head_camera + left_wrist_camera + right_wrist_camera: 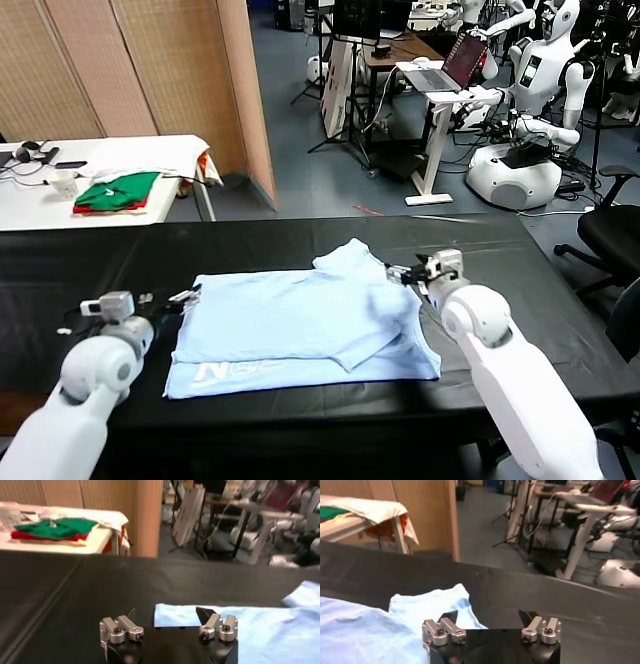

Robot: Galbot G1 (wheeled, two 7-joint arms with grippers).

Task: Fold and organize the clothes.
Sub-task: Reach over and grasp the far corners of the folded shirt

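The pale sky-blue T-shirt (300,325) lies flat on the black table (90,270), with its back part folded forward over the front part and white lettering near the front hem. My left gripper (185,296) is open and empty at the shirt's left edge, which shows in the left wrist view (210,617) just beyond the gripper (170,616). My right gripper (397,273) is open and empty beside the folded sleeve at the shirt's right side. In the right wrist view the gripper (489,616) sits over the sleeve tip (432,605).
A white side table (110,160) at the back left carries folded green and red garments (118,192). A wooden partition (150,70) stands behind it. Desks, a laptop and other robots (530,110) fill the room at the back right. An office chair (620,235) stands at the right.
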